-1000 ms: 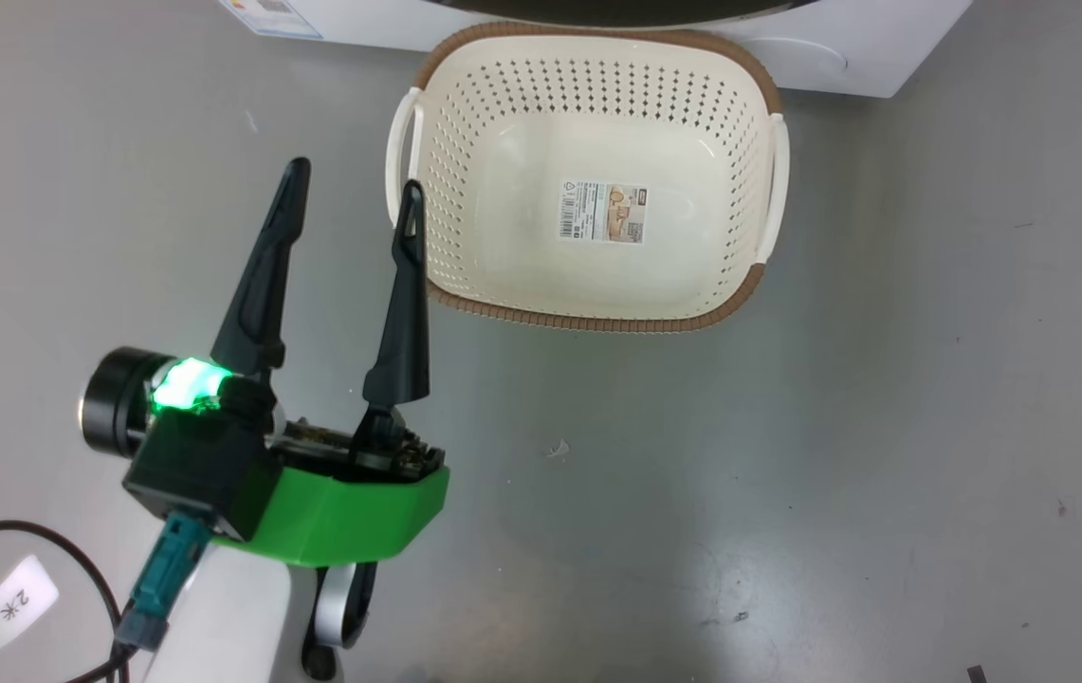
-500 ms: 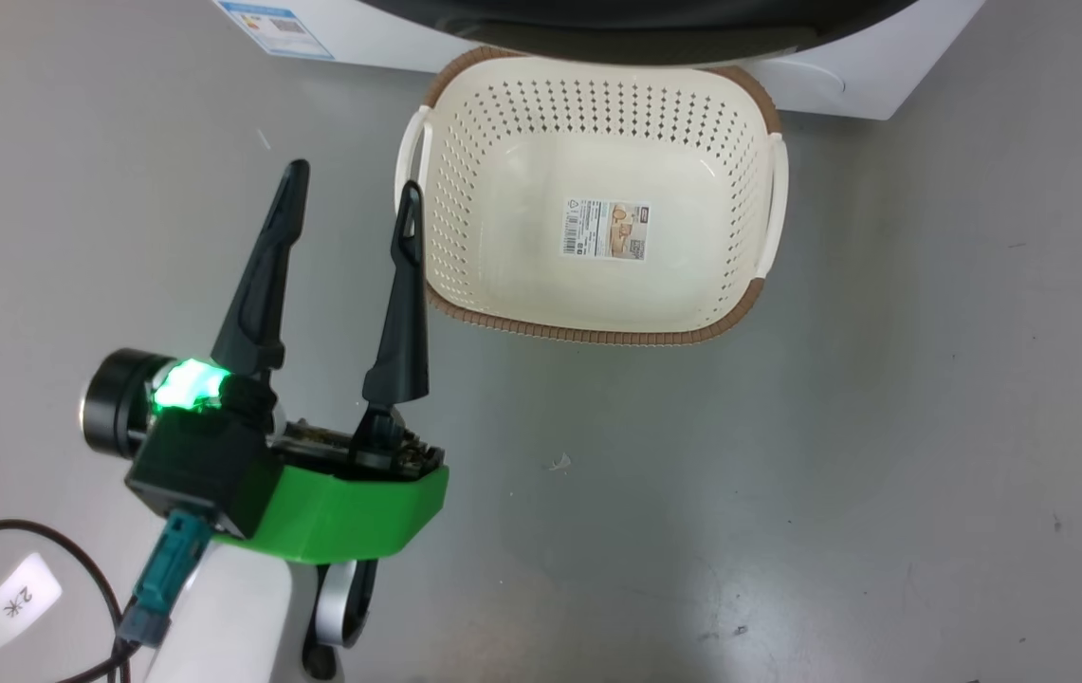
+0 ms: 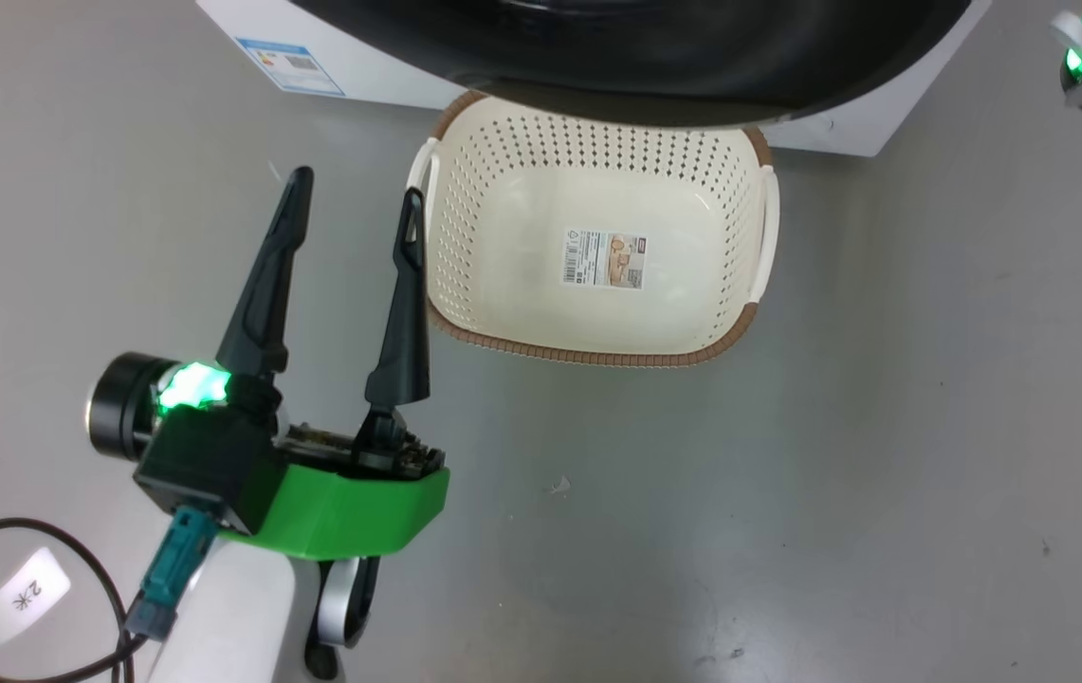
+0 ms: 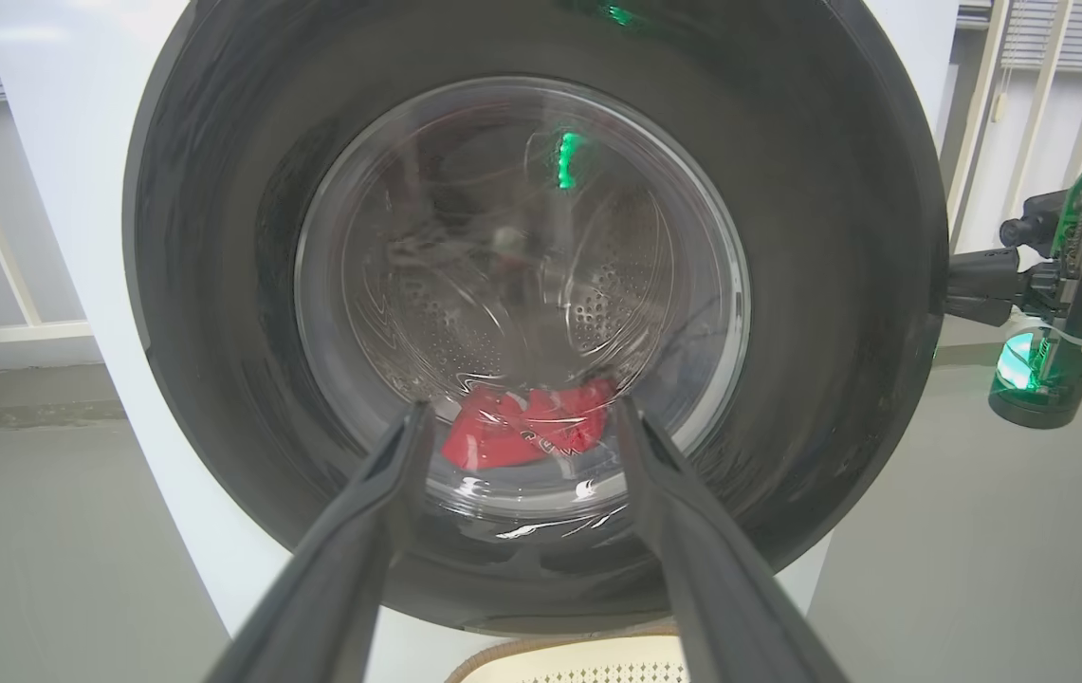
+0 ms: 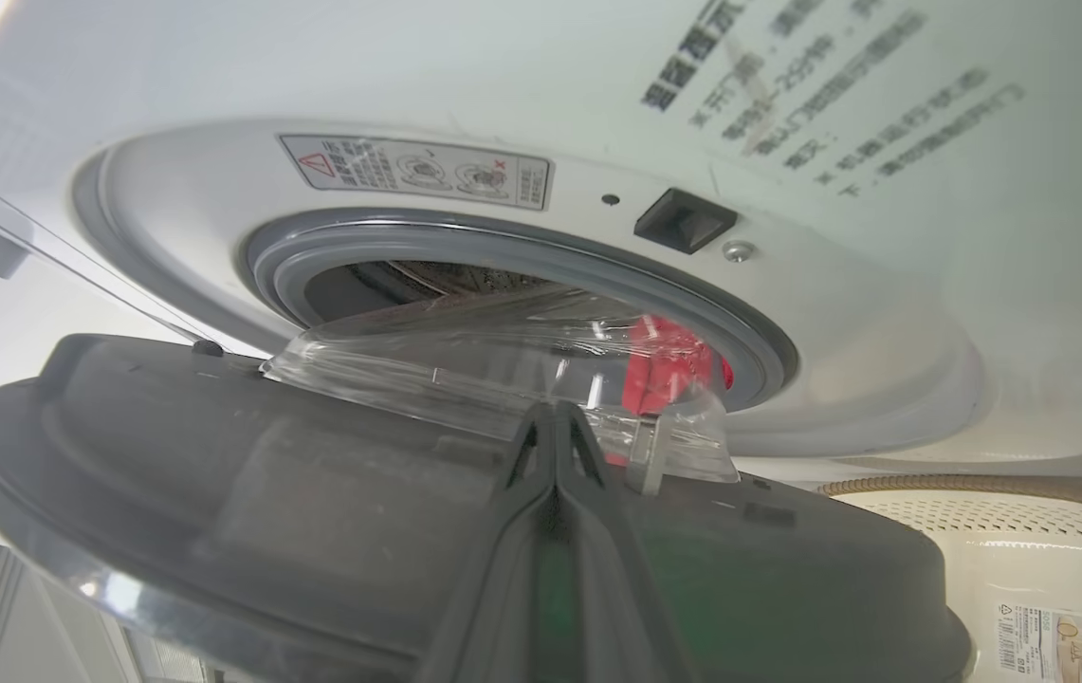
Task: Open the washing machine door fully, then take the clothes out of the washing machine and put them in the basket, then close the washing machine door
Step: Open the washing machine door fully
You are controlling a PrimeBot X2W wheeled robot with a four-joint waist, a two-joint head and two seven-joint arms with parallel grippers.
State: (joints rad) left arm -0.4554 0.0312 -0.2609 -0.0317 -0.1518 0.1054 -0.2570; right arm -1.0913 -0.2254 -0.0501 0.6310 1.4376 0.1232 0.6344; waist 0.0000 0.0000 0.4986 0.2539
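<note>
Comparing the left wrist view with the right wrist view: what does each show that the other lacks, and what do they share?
Left wrist view adds: the washing machine door from outside, black rim around the glass bowl, with the open left end effector before it. Right wrist view adds: the door's inner side standing ajar, the grey gasket, a warning sticker, the latch socket. Shared: red clothes in the drum, the basket, the right end effector at the door's edge.

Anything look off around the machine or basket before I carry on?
Nothing damaged or spilled. The washing machine door is ajar, overhanging the far rim of the empty, upright basket. A tiny pale scrap lies on the floor nearby.
</note>
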